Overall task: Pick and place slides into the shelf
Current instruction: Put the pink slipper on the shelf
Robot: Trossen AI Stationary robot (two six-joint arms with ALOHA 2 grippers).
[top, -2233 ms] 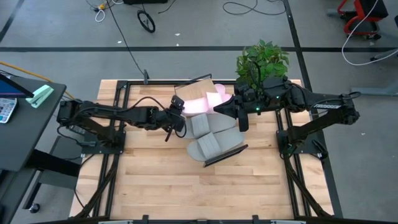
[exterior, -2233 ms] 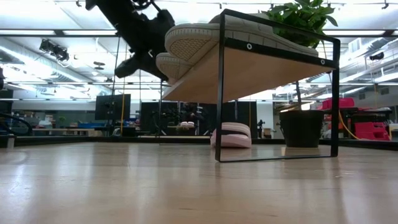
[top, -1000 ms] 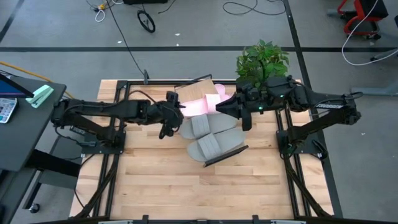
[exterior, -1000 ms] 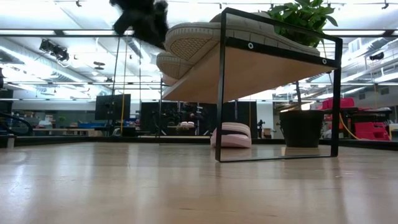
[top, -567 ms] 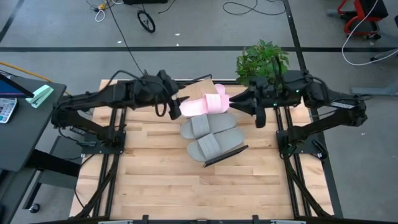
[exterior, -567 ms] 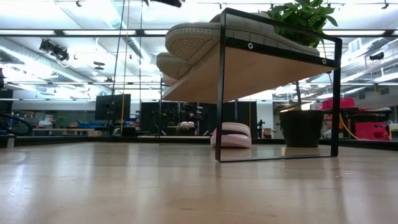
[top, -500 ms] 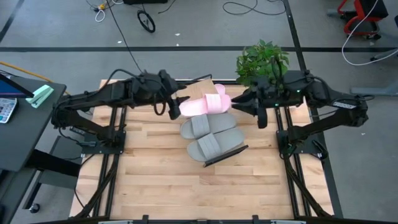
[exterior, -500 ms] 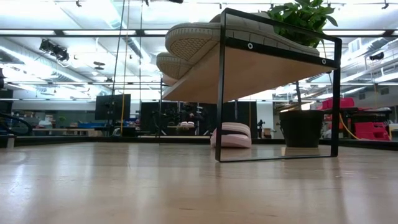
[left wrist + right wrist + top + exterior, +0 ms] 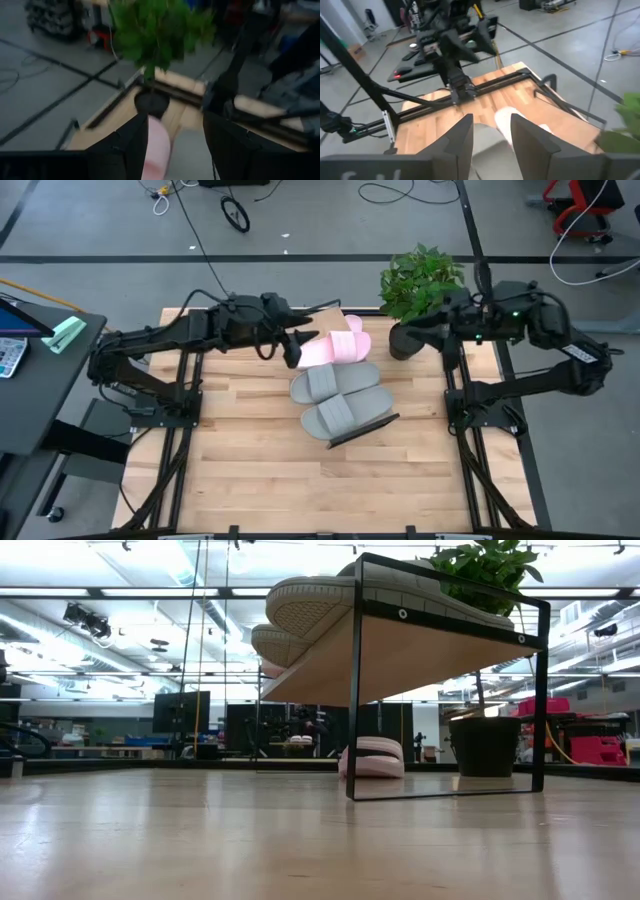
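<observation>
Two grey slides are lying side by side on the shelf, with a pink slide next to them toward the far end. In the low view a second pink slide is sitting on the counter under the shelf — not yet placed.

The left gripper is hovering just beside the pink slide's end; its wrist view is showing the fingers parted with nothing between them. The right gripper is hanging near the plant, apart from the slides, jaws likewise parted and empty in its own view.

Risks, as I'm judging them: the shelf is looking tilted in the low view, so a nudge from the left gripper could be sending the pink slide — or its grey neighbours — sliding off. The remaining slide is lying under the board, so reaching it may mean bumping the black frame. The right arm, working this close to the plant, could be catching its leaves or tipping the pot.
</observation>
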